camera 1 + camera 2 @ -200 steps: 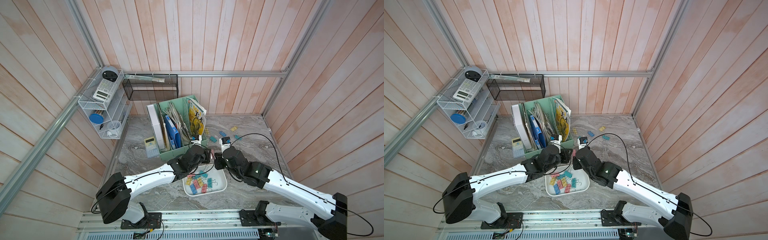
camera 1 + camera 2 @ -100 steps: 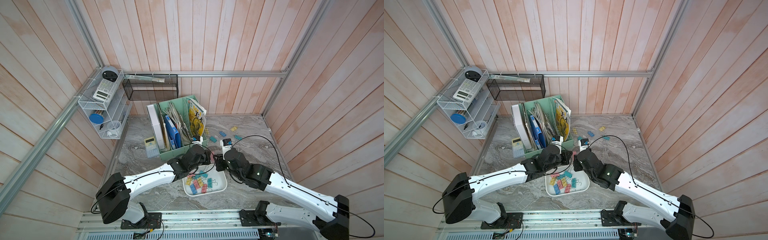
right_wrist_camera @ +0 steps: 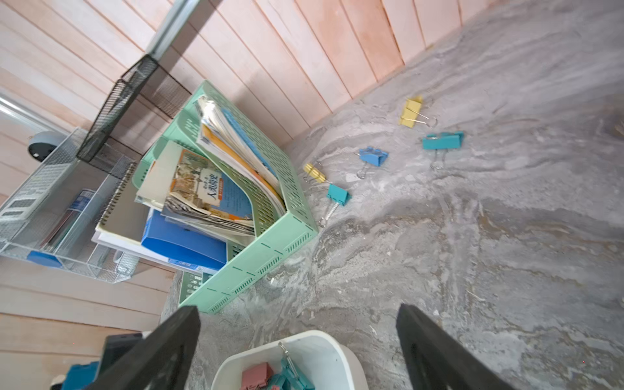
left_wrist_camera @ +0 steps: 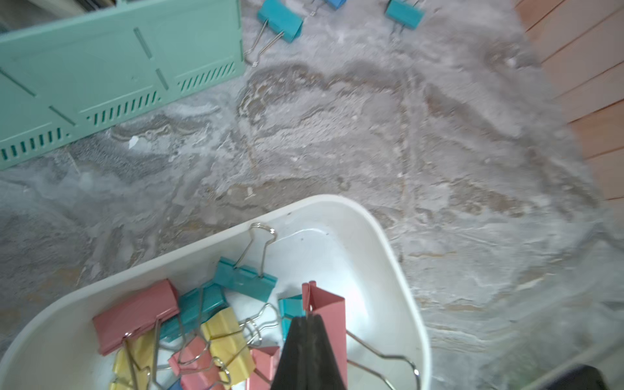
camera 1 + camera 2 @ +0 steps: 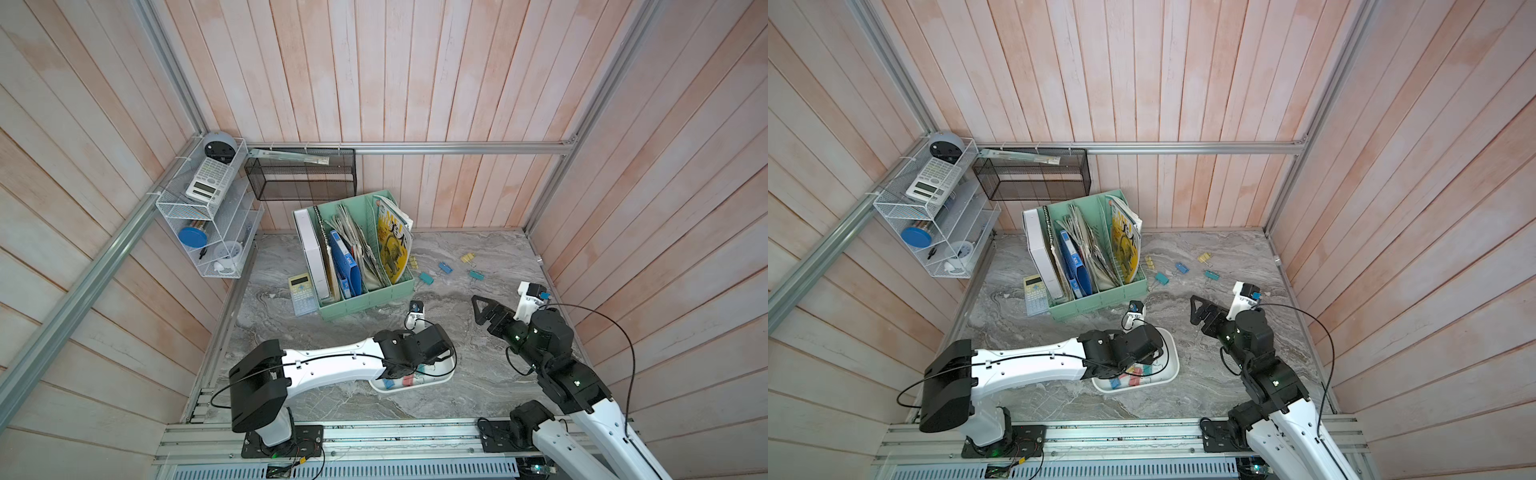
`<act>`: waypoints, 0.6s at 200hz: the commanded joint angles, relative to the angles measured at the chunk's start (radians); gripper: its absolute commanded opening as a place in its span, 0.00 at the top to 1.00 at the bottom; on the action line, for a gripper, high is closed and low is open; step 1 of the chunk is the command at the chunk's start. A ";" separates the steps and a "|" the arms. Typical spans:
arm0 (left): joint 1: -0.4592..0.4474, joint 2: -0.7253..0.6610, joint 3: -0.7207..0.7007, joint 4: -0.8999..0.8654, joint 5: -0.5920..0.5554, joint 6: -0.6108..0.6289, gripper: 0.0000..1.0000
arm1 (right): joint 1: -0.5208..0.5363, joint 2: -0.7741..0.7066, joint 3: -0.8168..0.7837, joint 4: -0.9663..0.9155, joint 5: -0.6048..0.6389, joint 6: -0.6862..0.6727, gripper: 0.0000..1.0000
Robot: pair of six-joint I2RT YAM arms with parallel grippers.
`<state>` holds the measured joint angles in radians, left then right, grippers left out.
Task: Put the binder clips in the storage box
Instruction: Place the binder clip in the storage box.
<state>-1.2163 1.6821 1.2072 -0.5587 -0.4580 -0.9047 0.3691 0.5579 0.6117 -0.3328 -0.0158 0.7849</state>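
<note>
Here, left claw (image 4: 307,320) clenched against pink binder clip (image 4: 329,304), storage box (image 4: 388,250) lying crosswise, right claw (image 3: 297,310) released.

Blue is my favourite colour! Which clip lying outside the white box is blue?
The blue binder clip, lying between two teal clips; the other two loose ones are yellow.

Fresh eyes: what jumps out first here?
Pastel binder clips piled in the white storage box, the left gripper shut above them with a pink clip at its tip. Five loose clips lie on the marble near the mint file organizer; the right gripper is open.
</note>
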 commanded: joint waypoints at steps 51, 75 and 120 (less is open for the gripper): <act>-0.017 0.090 -0.034 0.029 0.041 -0.026 1.00 | -0.045 0.035 -0.062 -0.022 -0.218 0.045 0.02; -0.017 0.049 -0.091 0.086 0.049 -0.017 0.84 | -0.045 0.075 -0.034 -0.042 -0.192 0.012 0.03; 0.035 -0.224 -0.203 0.173 0.033 0.045 0.68 | -0.045 0.286 0.107 -0.066 -0.123 -0.116 0.05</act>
<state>-1.2232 1.6413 1.0279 -0.4526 -0.4019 -0.9054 0.3283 0.7460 0.6151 -0.3836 -0.1768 0.7612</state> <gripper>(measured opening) 0.316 0.968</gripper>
